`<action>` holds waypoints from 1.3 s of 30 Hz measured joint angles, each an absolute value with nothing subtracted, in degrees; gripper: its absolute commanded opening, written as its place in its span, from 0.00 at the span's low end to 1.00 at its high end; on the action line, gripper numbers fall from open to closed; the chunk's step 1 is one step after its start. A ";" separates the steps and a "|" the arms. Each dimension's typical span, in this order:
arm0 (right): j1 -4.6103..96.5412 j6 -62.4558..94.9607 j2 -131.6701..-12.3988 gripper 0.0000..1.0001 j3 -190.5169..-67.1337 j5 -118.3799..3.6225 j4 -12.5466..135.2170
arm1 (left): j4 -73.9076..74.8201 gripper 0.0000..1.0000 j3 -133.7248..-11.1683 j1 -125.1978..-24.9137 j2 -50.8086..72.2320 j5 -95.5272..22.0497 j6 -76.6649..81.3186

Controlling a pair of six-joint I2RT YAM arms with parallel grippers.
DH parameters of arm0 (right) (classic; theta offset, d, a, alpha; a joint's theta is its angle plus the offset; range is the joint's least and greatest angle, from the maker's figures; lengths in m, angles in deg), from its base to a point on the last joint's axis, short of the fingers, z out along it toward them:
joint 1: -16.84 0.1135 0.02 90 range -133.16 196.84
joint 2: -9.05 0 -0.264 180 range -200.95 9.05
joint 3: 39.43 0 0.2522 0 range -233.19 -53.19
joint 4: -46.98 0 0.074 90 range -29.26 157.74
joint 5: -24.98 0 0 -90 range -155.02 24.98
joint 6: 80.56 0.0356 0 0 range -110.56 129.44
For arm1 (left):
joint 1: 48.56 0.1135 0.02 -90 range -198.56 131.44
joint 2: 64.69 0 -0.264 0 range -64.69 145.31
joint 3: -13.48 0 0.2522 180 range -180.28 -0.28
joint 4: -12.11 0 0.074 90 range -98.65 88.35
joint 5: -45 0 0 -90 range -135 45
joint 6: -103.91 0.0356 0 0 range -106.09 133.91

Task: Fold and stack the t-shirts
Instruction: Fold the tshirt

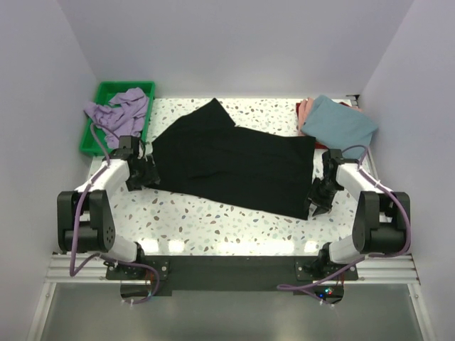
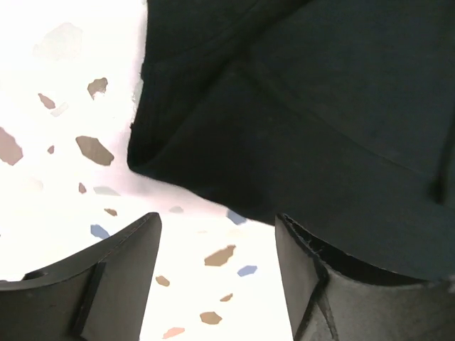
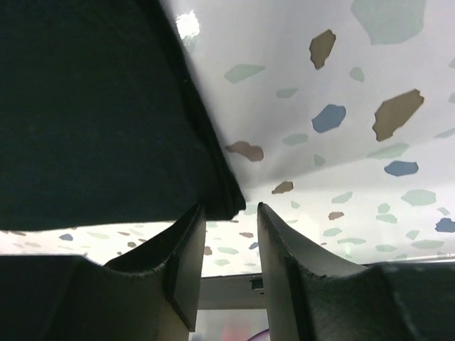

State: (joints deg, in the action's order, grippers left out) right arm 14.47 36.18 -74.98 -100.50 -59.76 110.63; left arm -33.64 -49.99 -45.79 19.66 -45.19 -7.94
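A large black t-shirt (image 1: 234, 163) lies spread across the middle of the table. My left gripper (image 1: 146, 172) sits at its left edge, open. In the left wrist view the left gripper (image 2: 217, 241) has only bare table between its fingers, and the black t-shirt (image 2: 320, 106) starts just ahead. My right gripper (image 1: 316, 205) is at the shirt's near right corner. In the right wrist view the right gripper (image 3: 231, 213) is open with a narrow gap, and the corner of the black t-shirt (image 3: 92, 106) reaches into the gap between its fingertips, not pinched.
A lavender t-shirt (image 1: 122, 106) lies crumpled in the green tray (image 1: 88, 136) at the back left. At the back right a folded teal-blue t-shirt (image 1: 340, 124) rests on a pink one (image 1: 305, 109), with dark red cloth (image 1: 344, 147) showing beneath. Grey walls enclose the speckled table (image 1: 213, 227).
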 measured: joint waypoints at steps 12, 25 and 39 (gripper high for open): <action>14.53 36.40 -79.40 0.33 -100.30 -59.72 108.42 | -31.21 0.57 -50.97 -45.44 26.83 -47.61 -5.99; 14.47 36.31 -80.25 0.26 -99.45 -59.06 107.13 | -28.80 0.17 -51.61 -45.27 28.08 -47.22 -5.38; 14.95 36.90 -85.08 0.06 -102.80 -58.06 112.31 | -31.23 0.00 -53.18 -45.16 29.19 -46.26 -5.95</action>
State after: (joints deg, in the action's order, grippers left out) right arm 14.95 36.90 -85.08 -102.80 -58.06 112.31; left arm -31.23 -53.18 -45.16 29.19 -46.26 -5.95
